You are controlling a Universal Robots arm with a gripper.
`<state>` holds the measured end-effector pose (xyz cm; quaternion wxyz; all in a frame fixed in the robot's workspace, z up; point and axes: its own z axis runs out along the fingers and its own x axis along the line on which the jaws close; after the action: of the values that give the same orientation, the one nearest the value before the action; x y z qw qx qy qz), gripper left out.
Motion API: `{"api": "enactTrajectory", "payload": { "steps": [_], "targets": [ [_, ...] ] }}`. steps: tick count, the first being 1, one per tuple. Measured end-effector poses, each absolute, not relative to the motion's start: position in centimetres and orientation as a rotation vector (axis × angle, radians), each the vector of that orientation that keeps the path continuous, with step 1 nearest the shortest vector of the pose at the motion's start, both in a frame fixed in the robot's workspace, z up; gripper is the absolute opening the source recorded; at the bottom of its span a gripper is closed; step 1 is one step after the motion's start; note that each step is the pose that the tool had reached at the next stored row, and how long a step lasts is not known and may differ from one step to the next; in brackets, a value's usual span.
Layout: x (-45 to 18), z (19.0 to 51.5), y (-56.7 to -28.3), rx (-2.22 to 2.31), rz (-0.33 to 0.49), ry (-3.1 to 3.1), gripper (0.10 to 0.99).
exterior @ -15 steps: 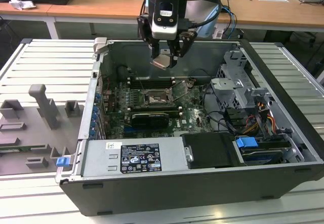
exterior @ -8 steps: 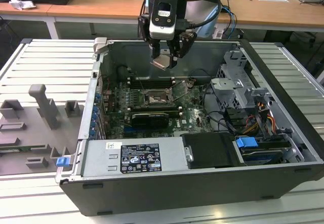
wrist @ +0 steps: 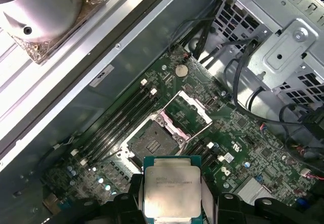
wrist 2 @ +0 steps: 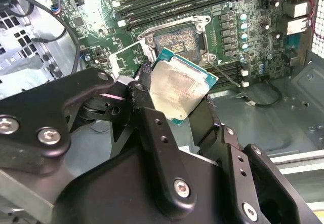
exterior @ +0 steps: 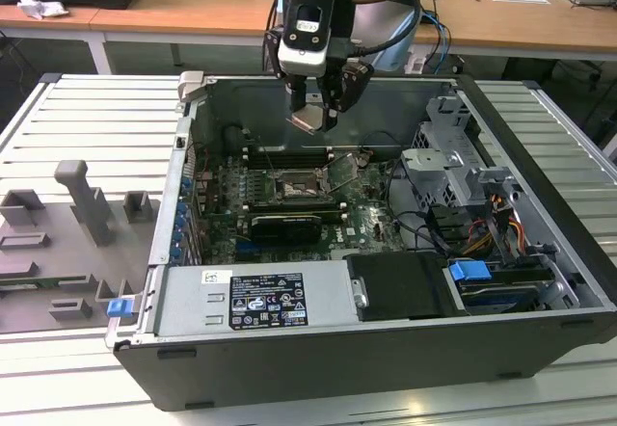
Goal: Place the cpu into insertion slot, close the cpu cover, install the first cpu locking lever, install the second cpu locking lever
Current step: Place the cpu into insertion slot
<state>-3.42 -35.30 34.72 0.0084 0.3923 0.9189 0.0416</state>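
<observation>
Exterior view: a computer case [exterior: 318,373] is lying open on a ribbed grey table [exterior: 92,122], with wooden desks [exterior: 183,13] running behind. The gripper [exterior: 312,116] is hanging over the board, its jaws pinching the cpu [exterior: 310,120] by its edges. The chip is tilted and well above the insertion slot [exterior: 294,188]. First wrist view: the chip is looking squarish, with no clear long axis. The cpu cover [wrist: 196,106] is standing flipped open beside the bare slot. Second wrist view: the metal top is facing the camera, one corner pointing towards the slot.
</observation>
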Motion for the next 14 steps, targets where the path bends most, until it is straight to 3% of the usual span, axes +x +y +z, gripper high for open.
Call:
{"api": "enactTrajectory", "payload": {
  "steps": [14],
  "targets": [
    [-3.43, 34.58, -35.30, 1.447, 0.127, 2.759, 0.541]
  ]
}}
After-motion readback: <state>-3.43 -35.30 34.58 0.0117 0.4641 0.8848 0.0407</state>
